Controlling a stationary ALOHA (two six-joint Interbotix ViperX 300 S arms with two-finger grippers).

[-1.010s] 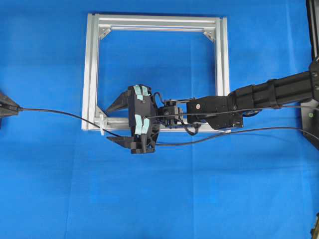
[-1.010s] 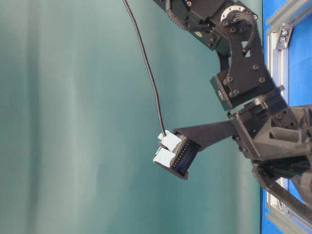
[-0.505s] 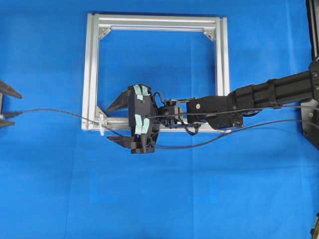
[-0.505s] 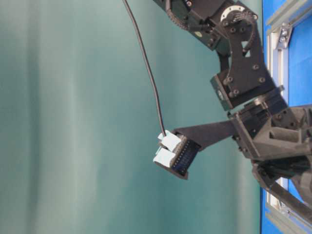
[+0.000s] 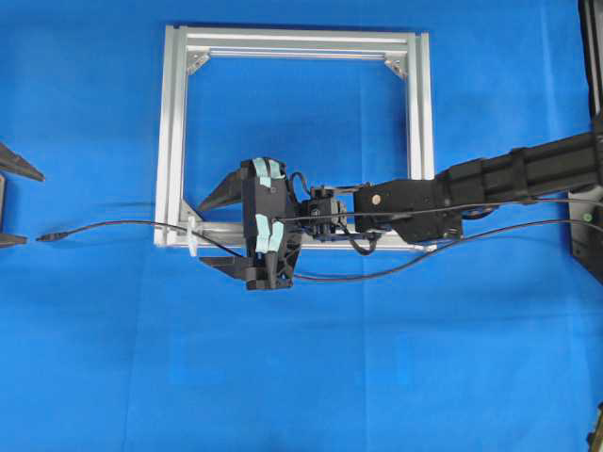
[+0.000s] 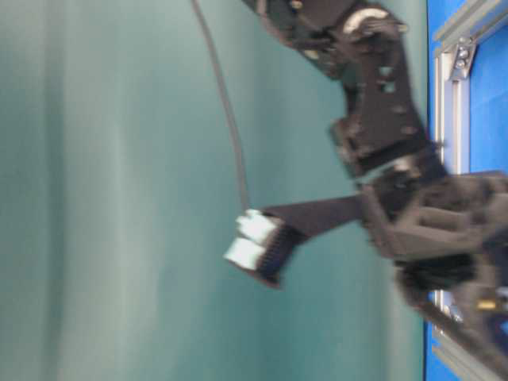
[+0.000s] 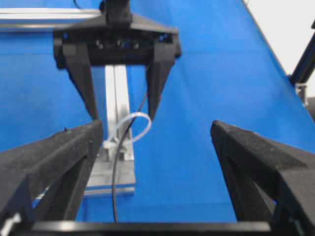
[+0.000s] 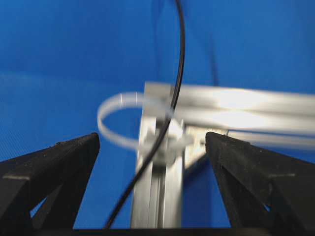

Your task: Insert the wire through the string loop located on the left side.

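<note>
- One thin black wire (image 5: 132, 224) runs across the blue cloth (image 5: 311, 377), and its small plug tip lies loose on the cloth near the left edge in the overhead view, touching nothing else.
- From that tip the wire runs right, passes through the string loop (image 5: 192, 236), and carries on under the right arm toward the right side of the scene.
- From the left wrist camera the white loop (image 7: 132, 127) stands up from the end of the silver rail with the black line going through it; the right wrist view shows the same loop (image 8: 123, 120), blurred, with the wire crossing it.
- Fixed at the lower left corner of the aluminium frame (image 5: 174, 113), the loop sits where the frame's left rail meets its bottom rail.
- Just right of the loop the right gripper (image 5: 219, 232) hovers low with its jaws spread wide, one finger inside the frame and one outside it; they straddle the wire and grip nothing.
- At the far left edge the left gripper (image 5: 11, 207) stands wide open as well, the plug tip resting just beside its lower finger but not held.
- Seen from table level, the right arm is blurred.
</note>
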